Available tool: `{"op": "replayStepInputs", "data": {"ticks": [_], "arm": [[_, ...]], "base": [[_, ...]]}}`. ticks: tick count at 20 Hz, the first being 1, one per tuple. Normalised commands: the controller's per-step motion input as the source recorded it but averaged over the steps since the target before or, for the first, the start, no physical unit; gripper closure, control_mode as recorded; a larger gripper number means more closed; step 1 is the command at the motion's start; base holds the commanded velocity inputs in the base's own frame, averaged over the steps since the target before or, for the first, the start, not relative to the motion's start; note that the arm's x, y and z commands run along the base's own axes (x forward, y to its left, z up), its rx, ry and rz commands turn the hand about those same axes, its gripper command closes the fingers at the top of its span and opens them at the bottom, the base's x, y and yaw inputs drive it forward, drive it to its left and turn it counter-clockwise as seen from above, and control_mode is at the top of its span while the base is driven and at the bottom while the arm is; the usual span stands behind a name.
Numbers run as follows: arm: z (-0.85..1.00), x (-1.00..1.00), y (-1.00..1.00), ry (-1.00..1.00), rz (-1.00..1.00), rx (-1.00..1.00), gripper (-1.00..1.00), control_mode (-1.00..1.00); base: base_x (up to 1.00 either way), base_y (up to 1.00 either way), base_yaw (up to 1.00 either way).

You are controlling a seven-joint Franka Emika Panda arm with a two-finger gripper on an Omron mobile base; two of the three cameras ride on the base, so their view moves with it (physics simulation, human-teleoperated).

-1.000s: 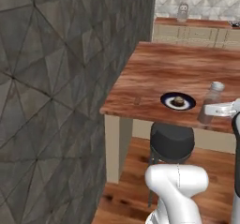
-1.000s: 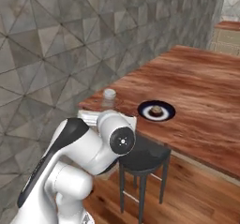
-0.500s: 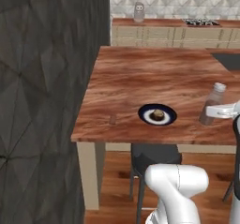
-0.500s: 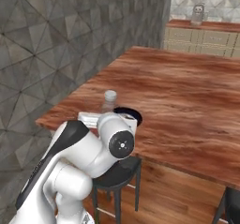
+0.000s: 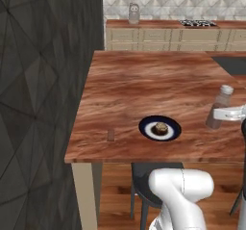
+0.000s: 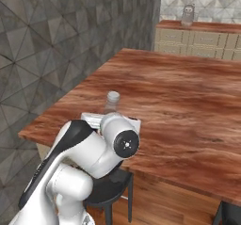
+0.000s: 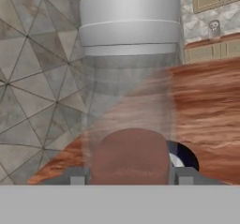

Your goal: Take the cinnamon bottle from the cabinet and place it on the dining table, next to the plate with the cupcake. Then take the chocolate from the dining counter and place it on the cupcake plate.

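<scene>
**Pincer grips the cinnamon bottle above the dining table**

Pincer (image 7: 127, 180) is closed on the cinnamon bottle (image 7: 129, 92), which stands upright between its two grey fingertips (image 7: 77, 177) in the hand view; the brown powder sits low in the clear body and the white cap rises at the top. The bottle fills the space between the fingers, touching both.

Going left to right in the left base view: a dark faceted wall (image 5: 43, 94) borders the dining table (image 5: 139, 84); near the table's front left edge lies a small brown piece, likely the chocolate (image 5: 111, 135); to its right sits the dark plate (image 5: 160, 128) with the cupcake (image 5: 161, 127) at its middle; further right, well apart from the plate, the cinnamon bottle (image 5: 219, 107) is held upright over the tabletop by the white hand. Whether its base touches the wood cannot be told.

In the right base view the bottle's cap (image 6: 112, 97) shows just above the arm's white body, over the table's near corner.

Behind the table runs a beige counter (image 5: 173, 31) carrying a small jar (image 5: 133, 13).
</scene>
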Motion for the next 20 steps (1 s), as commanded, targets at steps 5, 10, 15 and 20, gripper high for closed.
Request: {"op": "replayStepInputs", "data": {"ticks": [5, 10, 15, 20], "arm": [[-0.55, 1.00, -0.24, 0.11, 0.07, -0.02, 1.00, -1.00], [-0.97, 1.00, -0.39, 0.03, 0.32, -0.10, 1.00, -1.00], [-0.51, 0.64, -0.56, -0.08, 0.48, -0.04, 1.00, -1.00], [-0.40, 0.15, -0.26, -0.10, 0.18, -0.05, 1.00, -1.00]], "base": [[0.00, 0.00, 0.00], [0.00, 0.00, 0.00], [0.00, 0.00, 0.00], [0.00, 0.00, 0.00]]}}
